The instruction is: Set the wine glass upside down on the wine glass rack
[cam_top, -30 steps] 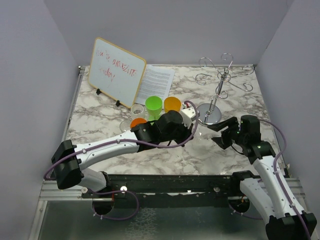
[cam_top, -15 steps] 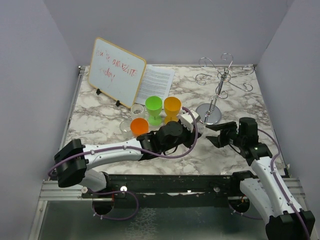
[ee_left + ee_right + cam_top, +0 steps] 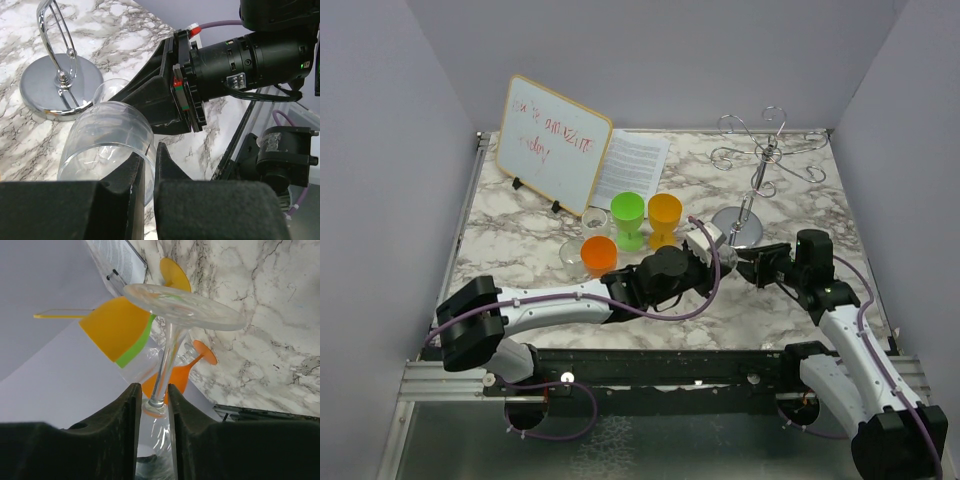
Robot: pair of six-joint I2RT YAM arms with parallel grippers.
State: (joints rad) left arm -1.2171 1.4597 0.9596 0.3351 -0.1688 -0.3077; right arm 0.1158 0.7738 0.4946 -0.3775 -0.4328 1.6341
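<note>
The clear wine glass (image 3: 102, 142) lies on its side between my two grippers, low over the marble table (image 3: 520, 250). My left gripper (image 3: 150, 156) is shut on the rim of its bowl, one finger inside and one outside. My right gripper (image 3: 151, 389) is closing around the thin stem (image 3: 167, 357), just below the round foot (image 3: 185, 307). In the top view the left gripper (image 3: 712, 256) and the right gripper (image 3: 752, 264) meet nose to nose. The chrome wine glass rack (image 3: 752, 190) stands just behind them, and its disc base (image 3: 60, 85) is close by.
A green cup (image 3: 628, 214), a yellow-orange cup (image 3: 665, 213), an orange cup (image 3: 598, 252) and a small clear glass (image 3: 592, 220) stand left of the grippers. A whiteboard (image 3: 553, 143) and a printed sheet (image 3: 632, 165) sit at the back left. Grey walls enclose the table.
My left arm has carried the glass right and nearer. My right gripper has moved in and narrowed from wide open around the stem.
</note>
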